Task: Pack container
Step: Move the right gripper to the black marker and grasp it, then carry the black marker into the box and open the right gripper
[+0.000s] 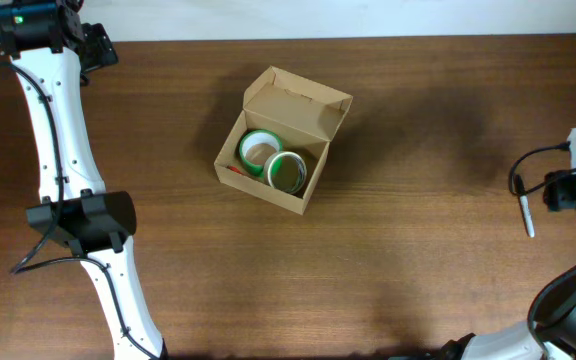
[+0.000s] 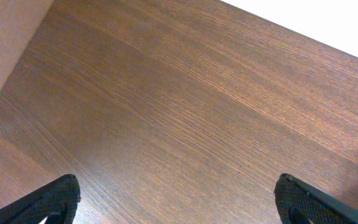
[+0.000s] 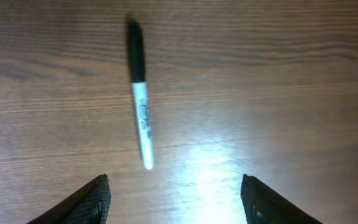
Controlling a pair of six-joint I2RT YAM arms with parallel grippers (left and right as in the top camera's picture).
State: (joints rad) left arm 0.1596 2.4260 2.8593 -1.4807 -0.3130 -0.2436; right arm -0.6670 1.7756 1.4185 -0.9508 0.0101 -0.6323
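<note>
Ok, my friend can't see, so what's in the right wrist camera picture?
A white marker with a black cap lies on the brown wooden table, cap pointing away from the camera. The right hand is open just short of it, its two dark fingers showing at the bottom edge, not touching the marker.

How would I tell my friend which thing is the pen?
Start at the brown wooden table and go from the cardboard box in the middle to the far right side. The pen lies there alone on bare wood. It is the only long thin thing, white with a black cap, unlike the round green tape rolls in the box.
</note>
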